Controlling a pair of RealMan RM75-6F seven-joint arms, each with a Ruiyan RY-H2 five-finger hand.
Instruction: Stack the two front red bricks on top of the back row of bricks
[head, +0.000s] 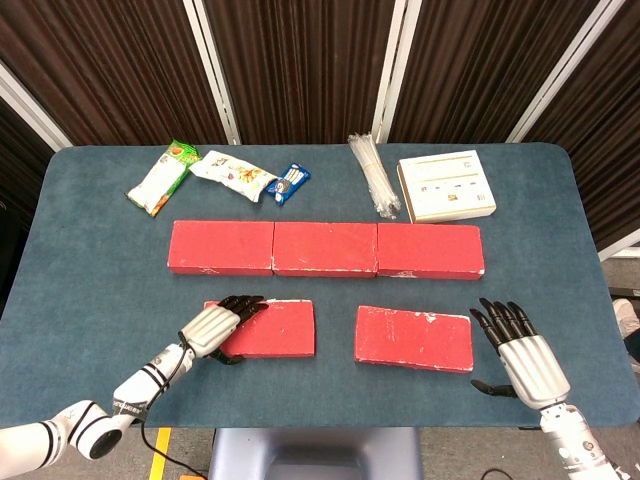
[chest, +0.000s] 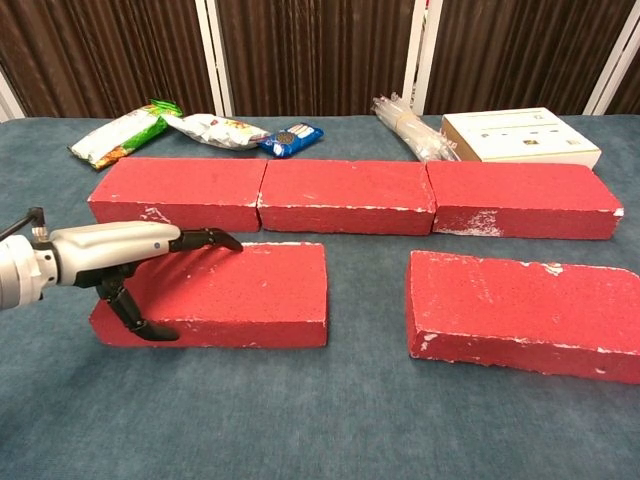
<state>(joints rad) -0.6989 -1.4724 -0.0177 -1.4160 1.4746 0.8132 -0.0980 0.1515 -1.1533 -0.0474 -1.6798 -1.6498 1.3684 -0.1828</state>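
While your blue felt-covered desk (head: 90, 290) carries everything, its soft nap shows plainly beside the hard blocks. Largest on it is the back row of three rough red rectangular bricks (head: 325, 248), set end to end and touching, their edges chipped white. Nearer you lie the two front bricks, well apart from each other: the left front red brick (head: 272, 329) and the right front red brick (head: 414, 338), both flat on the desk, both of the same grainy, scuffed material.

Behind the row on the right you have a flat cream cardboard box (head: 446, 186); its printing is too small to read. Just beside it lies a bundle of clear plastic-wrapped straws (head: 374, 175). On the left sit a green and white snack packet (head: 160, 178), a white crinkled snack bag (head: 231, 172) and a small blue biscuit packet (head: 288, 183); no brand on them can be read.

Your left hand (chest: 110, 250), silver-backed with black fingers (chest: 205, 239), grips the left end of the left front brick, fingers over the top face and thumb against the near side. Your right hand (head: 522, 352) hovers just right of the right front brick, apart from it, its fingers spread wide and holding nothing.
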